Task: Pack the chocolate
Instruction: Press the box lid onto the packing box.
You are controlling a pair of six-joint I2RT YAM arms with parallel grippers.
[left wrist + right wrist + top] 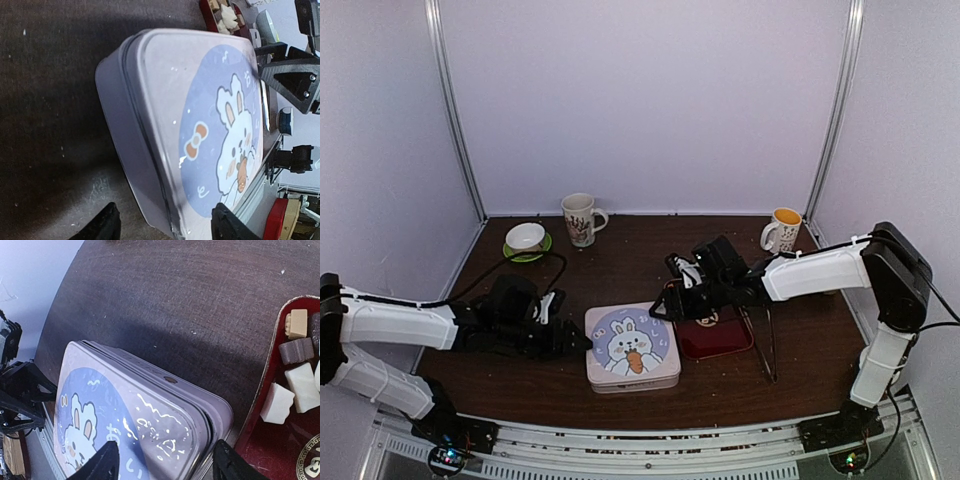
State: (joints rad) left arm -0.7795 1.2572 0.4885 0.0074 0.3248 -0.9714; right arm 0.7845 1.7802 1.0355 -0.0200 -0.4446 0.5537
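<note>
A dark wooden surface fills the booth we look into; nearest us, in the middle, lies a lilac tin with its rabbit lid on. The left claw sits low at the tin's left edge, jaws spread wide with that edge between them, gripping nothing; the right claw reaches in from the right to the tin's far right corner, likewise spread, the corner between its fingers. Just right of the tin lies the dark-red tray; the chocolate is in it, loose cream, tan and brown pieces. Farther back we see a bowl on a green saucer; right of it a patterned mug; a second mug stands at the far right; pale walls close the booth behind.
</note>
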